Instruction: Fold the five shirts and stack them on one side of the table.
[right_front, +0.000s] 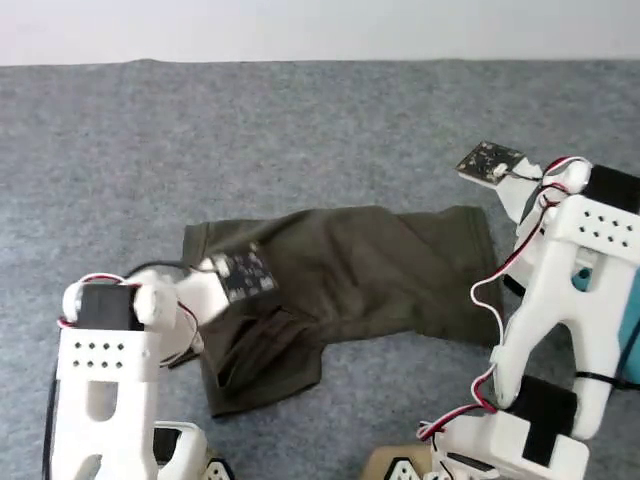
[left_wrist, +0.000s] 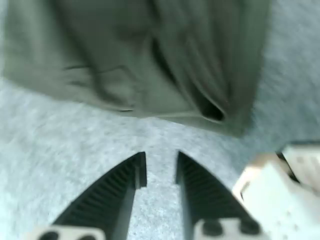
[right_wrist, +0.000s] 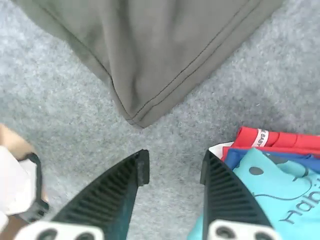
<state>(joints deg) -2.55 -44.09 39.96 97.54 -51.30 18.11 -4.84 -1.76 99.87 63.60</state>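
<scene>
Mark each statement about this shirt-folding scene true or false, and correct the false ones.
1. The olive shirt lies on the grey table cover. True.
2. The left gripper is shut on the shirt's hem. False: it is open over bare cover just off the shirt's edge, holding nothing.
3. The right gripper is open, near a corner of the olive shirt. True.
4. The olive shirt is the one garment in view. False: a stack of coloured shirts, red, blue and turquoise, lies beside the right gripper, apart from the olive shirt.
</scene>
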